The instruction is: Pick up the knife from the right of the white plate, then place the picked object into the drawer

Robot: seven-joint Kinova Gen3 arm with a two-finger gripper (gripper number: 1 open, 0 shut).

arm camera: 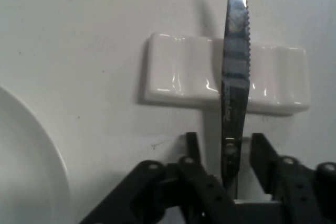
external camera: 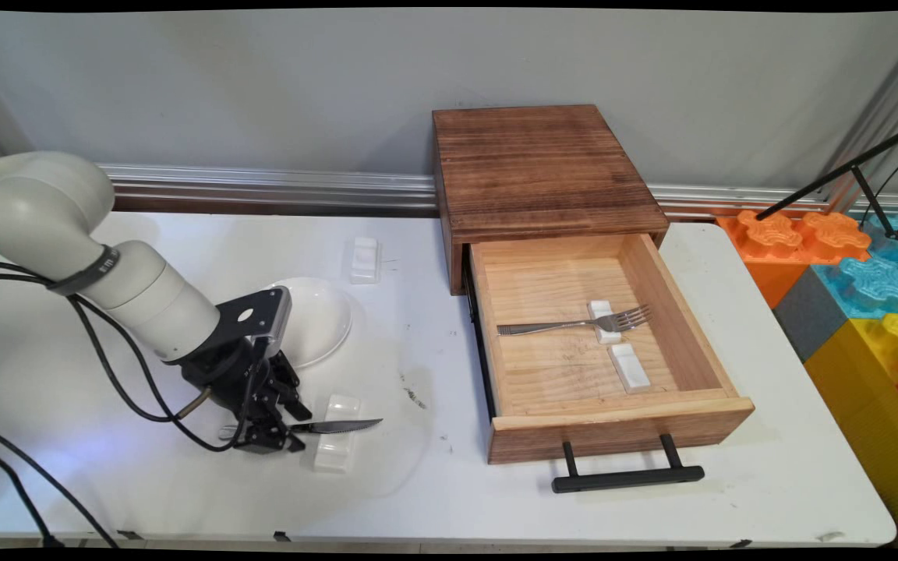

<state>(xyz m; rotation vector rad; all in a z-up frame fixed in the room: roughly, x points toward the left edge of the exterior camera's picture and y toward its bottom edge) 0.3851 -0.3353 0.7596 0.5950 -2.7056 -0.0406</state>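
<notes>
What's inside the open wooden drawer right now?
In the drawer: a fork lying across one white cutlery rest, and a second rest, bare. The cabinet top hides the drawer's rear.

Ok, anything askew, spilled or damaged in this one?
Nothing spilled or broken. The tool is at the knife, which lies across a white rest. A fork sits on a rest in the open drawer. Only oddity: dark scuff marks on the table beside the drawer.

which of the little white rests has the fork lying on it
The small white ceramic rest farther back in the open wooden drawer carries the silver fork. Its drawer neighbour lies bare, the table rest near the black gripper holds a knife.
</notes>
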